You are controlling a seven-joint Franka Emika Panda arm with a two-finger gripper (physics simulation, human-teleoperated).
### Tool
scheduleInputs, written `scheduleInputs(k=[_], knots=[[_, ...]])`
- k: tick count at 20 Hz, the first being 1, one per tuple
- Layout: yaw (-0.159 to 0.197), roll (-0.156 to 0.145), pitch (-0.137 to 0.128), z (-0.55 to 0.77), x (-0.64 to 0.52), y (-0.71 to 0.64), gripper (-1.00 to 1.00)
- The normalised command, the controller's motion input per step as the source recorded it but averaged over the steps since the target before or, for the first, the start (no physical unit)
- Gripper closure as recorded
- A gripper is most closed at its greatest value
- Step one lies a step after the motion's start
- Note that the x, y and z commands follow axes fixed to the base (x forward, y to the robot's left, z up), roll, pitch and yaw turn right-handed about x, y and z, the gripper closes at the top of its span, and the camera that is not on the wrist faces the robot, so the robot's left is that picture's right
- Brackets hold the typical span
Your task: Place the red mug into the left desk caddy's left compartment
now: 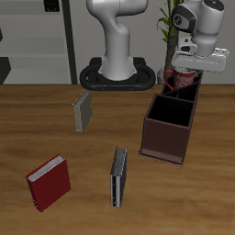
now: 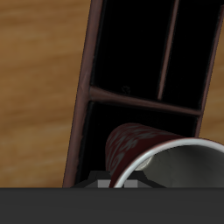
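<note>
The red mug (image 2: 144, 150), a dark red mottled ceramic cup with a pale inside, hangs in the two-finger gripper (image 1: 186, 81) above the back end of the left desk caddy (image 1: 168, 128).

The fingers are closed on the red mug and carry it clear of the table. In the wrist view the red mug lies tilted, its rim turned toward the camera, and it is over a dark section of the long dark brown wooden box. The left compartment (image 1: 177, 92) seems to be almost directly below it, at the caddy's tall slanted-panel end, farthest from the table's front edge. In my judgement the coming move is mostly a straight descent. Handle not visible in the wrist view.
</note>
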Motion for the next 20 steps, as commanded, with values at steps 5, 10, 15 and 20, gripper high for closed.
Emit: scheduleInputs(k=[5, 10, 15, 20], knots=[[0.015, 0.053, 0.022, -0.24, -0.17, 0.22, 1.00], [-0.007, 0.043, 0.077, -0.28, 0.03, 0.11, 1.00], [0.027, 0.022, 0.006, -0.03, -0.04, 0.06, -1.00], [0.000, -0.002, 0.001, 0.07, 0.02, -0.07, -1.00]])
